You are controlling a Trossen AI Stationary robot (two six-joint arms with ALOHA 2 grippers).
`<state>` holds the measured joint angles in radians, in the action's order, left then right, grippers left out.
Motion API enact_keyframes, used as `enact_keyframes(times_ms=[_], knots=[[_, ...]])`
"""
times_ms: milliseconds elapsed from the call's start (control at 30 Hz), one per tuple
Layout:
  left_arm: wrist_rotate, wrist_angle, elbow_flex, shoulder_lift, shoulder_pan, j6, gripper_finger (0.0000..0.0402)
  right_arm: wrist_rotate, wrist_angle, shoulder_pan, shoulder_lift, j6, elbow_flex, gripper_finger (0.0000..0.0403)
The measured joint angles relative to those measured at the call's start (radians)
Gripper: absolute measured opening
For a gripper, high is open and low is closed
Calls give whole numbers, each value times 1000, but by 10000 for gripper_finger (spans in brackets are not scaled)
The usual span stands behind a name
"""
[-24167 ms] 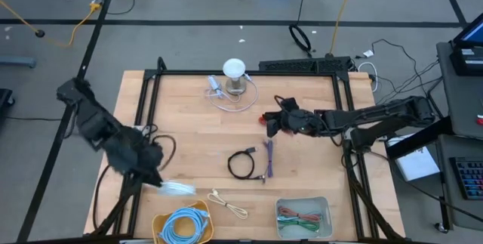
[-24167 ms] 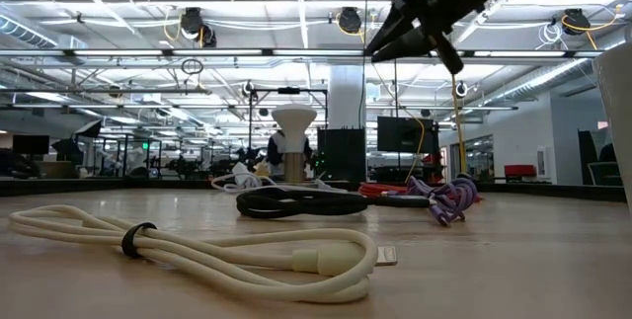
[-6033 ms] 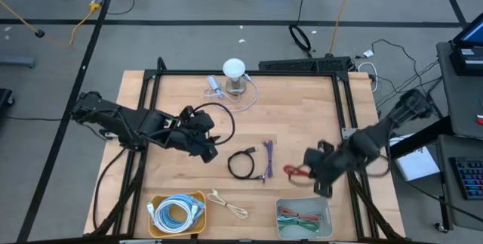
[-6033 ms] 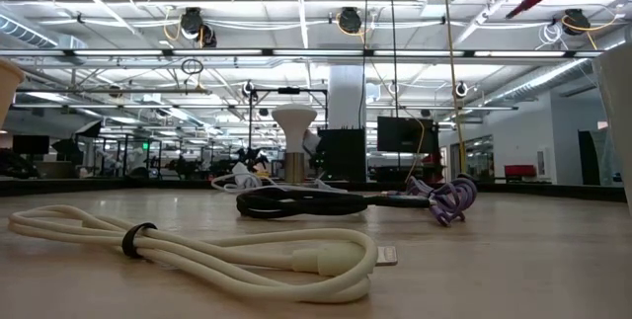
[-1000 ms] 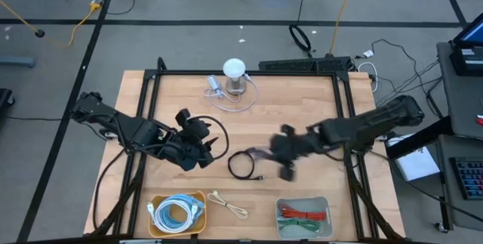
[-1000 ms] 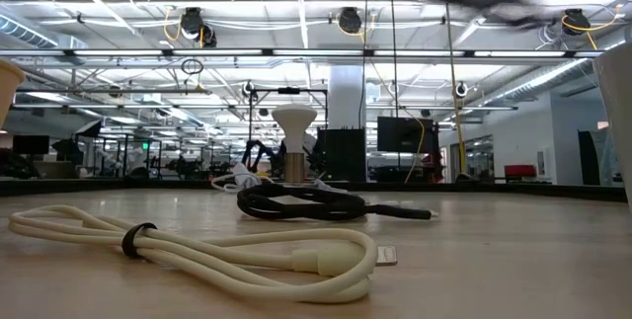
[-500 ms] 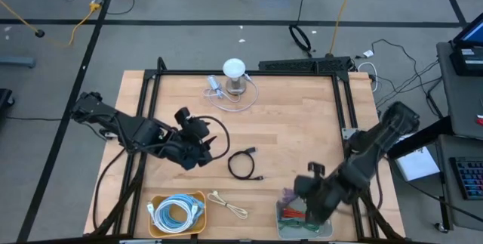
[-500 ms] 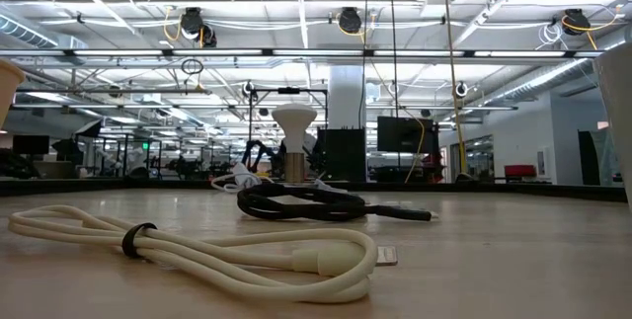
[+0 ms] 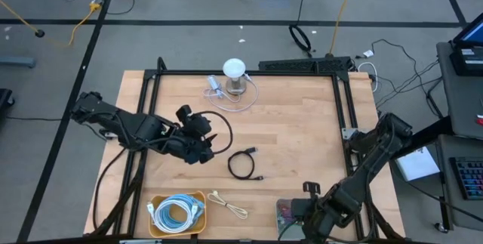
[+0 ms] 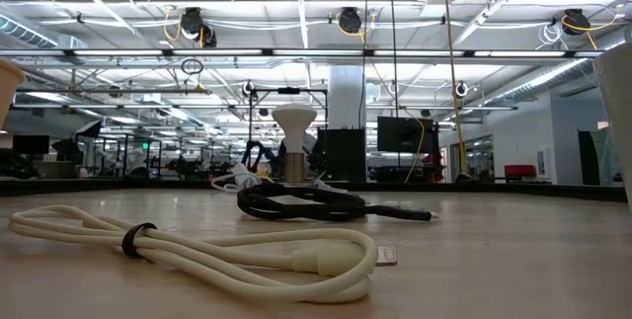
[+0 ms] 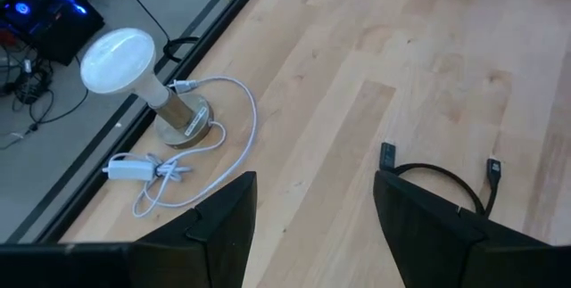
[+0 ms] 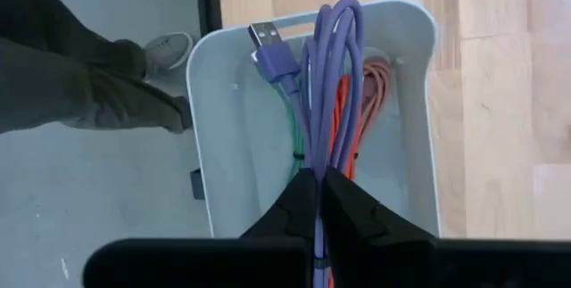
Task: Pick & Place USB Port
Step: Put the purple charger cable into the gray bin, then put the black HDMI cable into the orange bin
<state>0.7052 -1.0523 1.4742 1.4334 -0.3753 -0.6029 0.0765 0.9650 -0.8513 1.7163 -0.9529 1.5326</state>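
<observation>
The right gripper (image 12: 318, 181) is pinched shut on the purple cable (image 12: 328, 83), holding it right over the pale bin (image 12: 214, 127). Its long side runs straight out from the fingers, plug end farthest out. 3 cables (orange, green and reddish-brown) lie under it. Not dropped yet, I think. The black cable (image 9: 243, 164) waits ahead of the half-open left gripper (image 9: 202, 151).

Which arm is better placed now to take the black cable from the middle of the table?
Left. Its claw is open near the black cable. The right claw is shut on the purple cable over the bin.
</observation>
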Motion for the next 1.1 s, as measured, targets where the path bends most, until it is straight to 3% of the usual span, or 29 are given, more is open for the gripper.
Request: enact_keyframes(times_ms=[667,1100], knots=[[0,0,0,0,0,3,230,-86,-92,-2,1,50,0,3],[0,0,0,0,-2,2,230,-101,-144,-2,1,6,-5,81]])
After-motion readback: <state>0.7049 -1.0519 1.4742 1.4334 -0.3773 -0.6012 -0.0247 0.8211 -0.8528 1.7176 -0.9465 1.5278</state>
